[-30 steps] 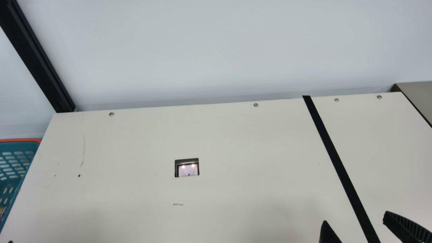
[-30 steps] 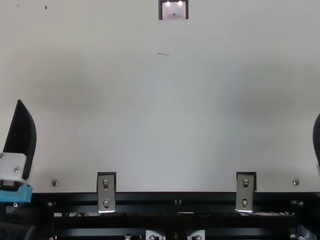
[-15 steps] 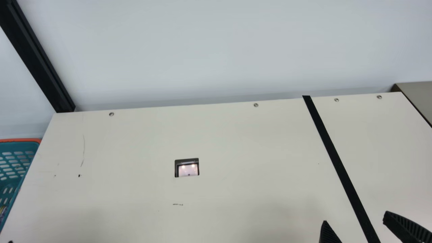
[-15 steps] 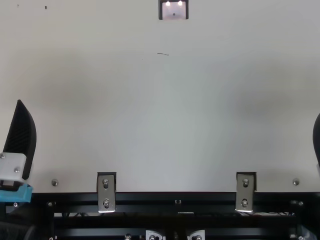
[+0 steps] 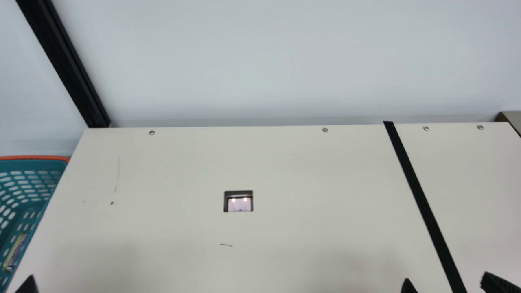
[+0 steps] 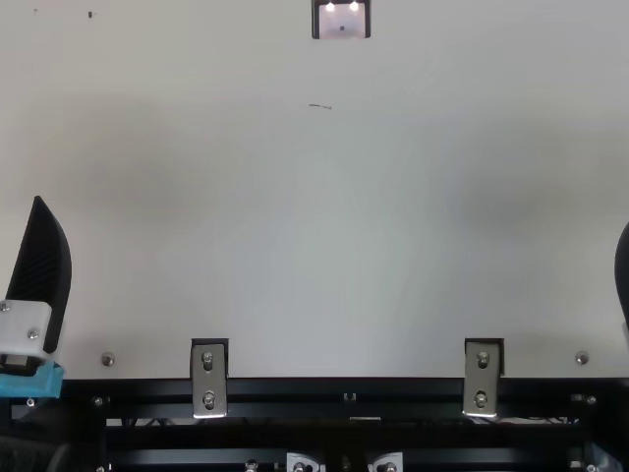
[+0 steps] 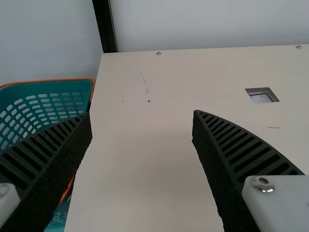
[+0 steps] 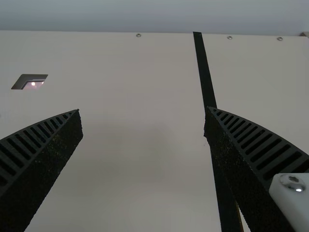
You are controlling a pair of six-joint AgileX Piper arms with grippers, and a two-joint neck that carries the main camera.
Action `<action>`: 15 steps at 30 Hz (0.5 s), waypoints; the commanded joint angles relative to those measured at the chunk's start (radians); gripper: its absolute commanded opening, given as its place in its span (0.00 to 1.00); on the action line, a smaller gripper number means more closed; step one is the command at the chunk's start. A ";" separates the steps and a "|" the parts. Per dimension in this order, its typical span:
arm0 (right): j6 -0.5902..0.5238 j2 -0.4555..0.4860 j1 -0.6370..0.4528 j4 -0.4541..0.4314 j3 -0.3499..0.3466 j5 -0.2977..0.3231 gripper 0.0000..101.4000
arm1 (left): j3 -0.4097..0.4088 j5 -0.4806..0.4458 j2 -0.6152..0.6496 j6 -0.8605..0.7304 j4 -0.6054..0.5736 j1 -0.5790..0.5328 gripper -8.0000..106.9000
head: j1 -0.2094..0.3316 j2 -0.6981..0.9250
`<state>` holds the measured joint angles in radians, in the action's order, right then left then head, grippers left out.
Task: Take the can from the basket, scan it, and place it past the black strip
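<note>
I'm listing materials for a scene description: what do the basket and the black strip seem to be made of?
The basket looks like moulded plastic, smooth with a faint sheen: even teal walls with regular rows of slots. The black strip looks matte and flat, probably tape, though paint is possible.

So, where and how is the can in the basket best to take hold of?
Probably at mid-length, across its narrow width, with the left gripper coming down through the open top of the basket. The can looks long and narrow, and seems to lie low in there, near the table.
</note>
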<state>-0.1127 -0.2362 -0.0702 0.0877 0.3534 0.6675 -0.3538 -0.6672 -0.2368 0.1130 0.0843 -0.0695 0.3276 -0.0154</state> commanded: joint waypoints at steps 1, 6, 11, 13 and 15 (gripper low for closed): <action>0.000 0.000 0.000 0.000 0.000 0.000 1.00 | 0.000 0.000 0.000 0.000 0.000 0.000 0.85 | 0.018 0.034; 0.000 0.000 0.000 0.000 0.000 0.000 1.00 | 0.000 0.000 0.000 0.000 0.000 0.000 0.85 | 0.025 0.113; 0.000 0.000 0.000 0.000 0.000 0.000 1.00 | 0.000 0.000 0.000 0.000 0.000 0.000 0.85 | 0.034 0.198; 0.000 0.000 0.000 0.000 0.000 0.000 1.00 | 0.000 0.000 0.000 0.000 0.000 0.000 0.85 | 0.036 0.230; 0.000 0.000 0.000 0.000 0.000 0.000 1.00 | 0.000 0.000 0.000 0.000 0.000 0.000 0.85 | 0.038 0.256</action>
<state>-0.1127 -0.2362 -0.0702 0.0877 0.3534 0.6675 -0.3538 -0.6672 -0.2368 0.1130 0.0843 -0.0695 0.3327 0.2201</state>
